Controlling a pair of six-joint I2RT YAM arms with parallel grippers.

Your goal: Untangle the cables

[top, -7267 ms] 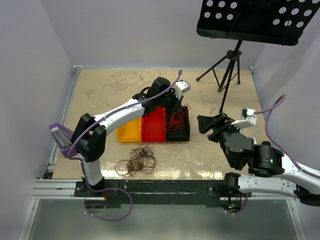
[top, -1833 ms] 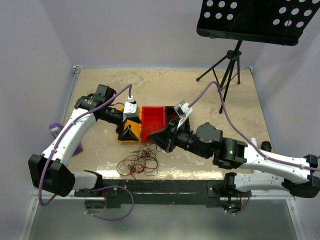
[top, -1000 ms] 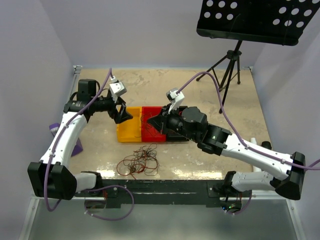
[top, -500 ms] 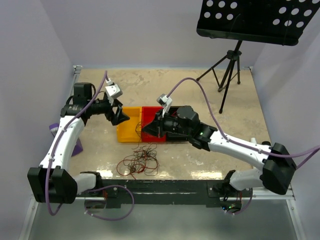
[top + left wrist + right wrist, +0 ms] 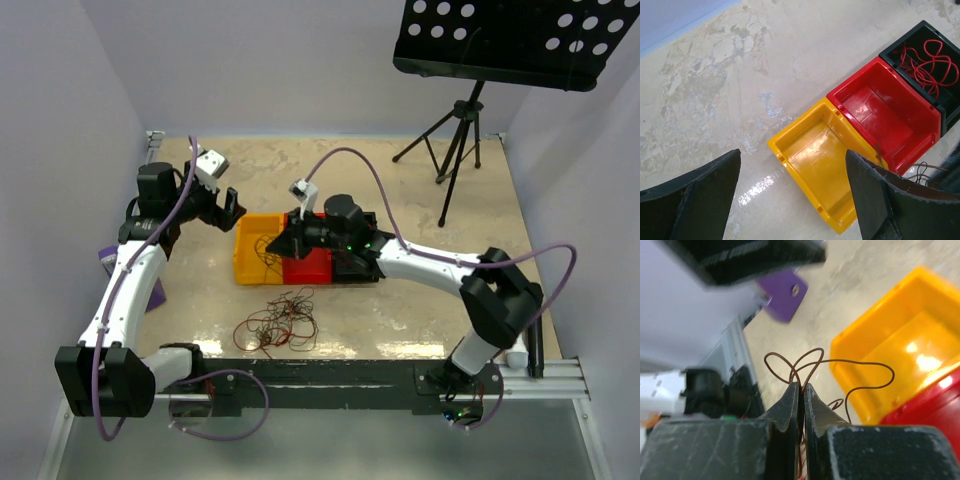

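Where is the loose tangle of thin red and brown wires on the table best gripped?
One stray loop at the edge of the tangle, likely from straight above: it lies flat on the beige table, so one strand lifts free.

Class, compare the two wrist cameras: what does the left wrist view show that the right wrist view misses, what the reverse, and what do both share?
Only left wrist: the black bin holding red cables, beyond the open left claw. Only right wrist: a purple block, and the right claw shut on a looped brown cable. Both: the yellow bin and red bin.
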